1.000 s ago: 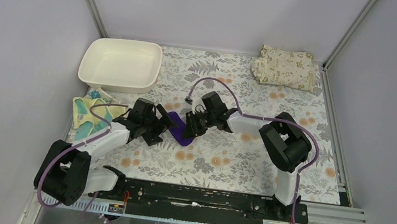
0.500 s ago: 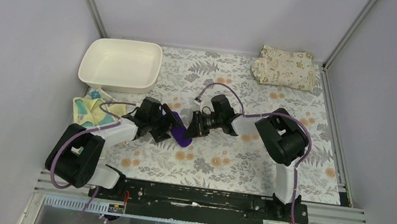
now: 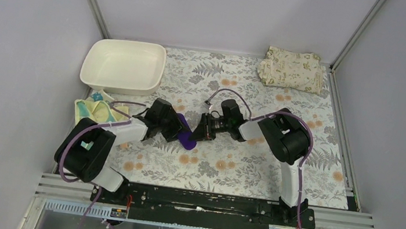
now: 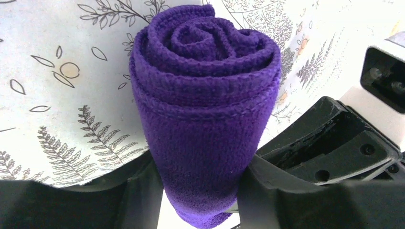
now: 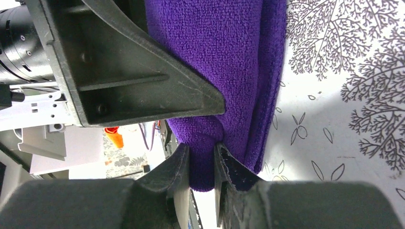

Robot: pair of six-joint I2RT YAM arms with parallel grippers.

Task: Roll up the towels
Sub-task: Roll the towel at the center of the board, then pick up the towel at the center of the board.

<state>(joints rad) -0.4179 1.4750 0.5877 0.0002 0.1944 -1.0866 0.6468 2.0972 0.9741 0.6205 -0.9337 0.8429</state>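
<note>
One purple towel (image 3: pixel 187 138), one yellow towel (image 3: pixel 88 113), one white basin (image 3: pixel 93 58), one beige cloth (image 3: pixel 291 68), two arms (image 3: pixel 124 131)

floral table (image 3: pixel 229 167) holds a white dish (image 3: pixel 122 66), beige folded cloth (image 3: pixel 291 68), pale yellow towel (image 3: pixel 85 113) and rolled purple towel (image 3: pixel 187 141).

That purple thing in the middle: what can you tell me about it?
The purple towel is dark purple terry-like cloth, wound into a tight roll whose spiral end shows in the left wrist view. It lies on the floral table cover. The left gripper clasps it from both sides; the right gripper pinches a fold at its edge.
</note>
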